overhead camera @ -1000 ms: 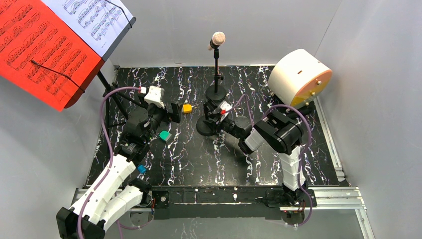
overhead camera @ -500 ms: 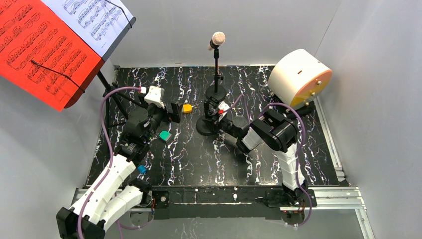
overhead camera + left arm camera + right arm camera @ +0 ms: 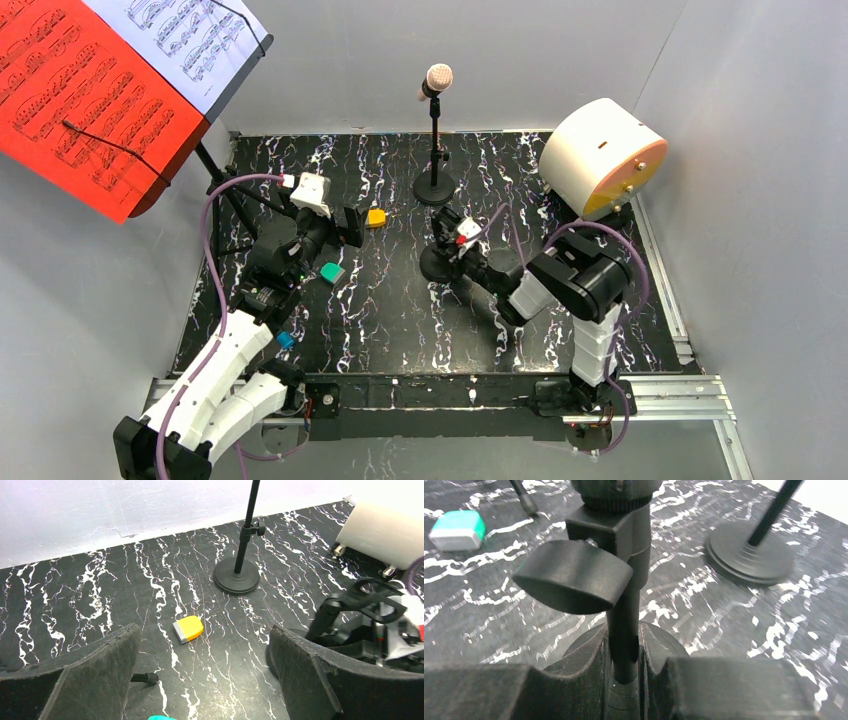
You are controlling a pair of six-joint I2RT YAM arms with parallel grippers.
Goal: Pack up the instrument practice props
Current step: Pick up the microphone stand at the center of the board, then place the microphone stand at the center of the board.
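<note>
The red music sheet (image 3: 70, 90) and the white music sheet (image 3: 190, 35) lie on the black tripod music rack (image 3: 225, 190) at the far left. The beige-headed microphone (image 3: 438, 77) stands on its round-based pole (image 3: 434, 187) at the back; the pole also shows in the left wrist view (image 3: 237, 578). My right gripper (image 3: 448, 240) is shut on the pole (image 3: 624, 640) of the second black stand, just above its round base (image 3: 438, 265). A clamp knob (image 3: 574, 575) sits above the fingers. The black microphone's head is not clear. My left gripper (image 3: 345, 225) is open and empty.
A big white cylinder with an orange face (image 3: 600, 155) stands at the back right. A yellow block (image 3: 376, 217), a green block (image 3: 331, 272) and a blue block (image 3: 286, 339) lie on the black marbled mat. A tripod foot (image 3: 145, 678) lies by my left fingers.
My right gripper has carried the black stand and its base to the right and toward the near edge. The left arm has not moved.
</note>
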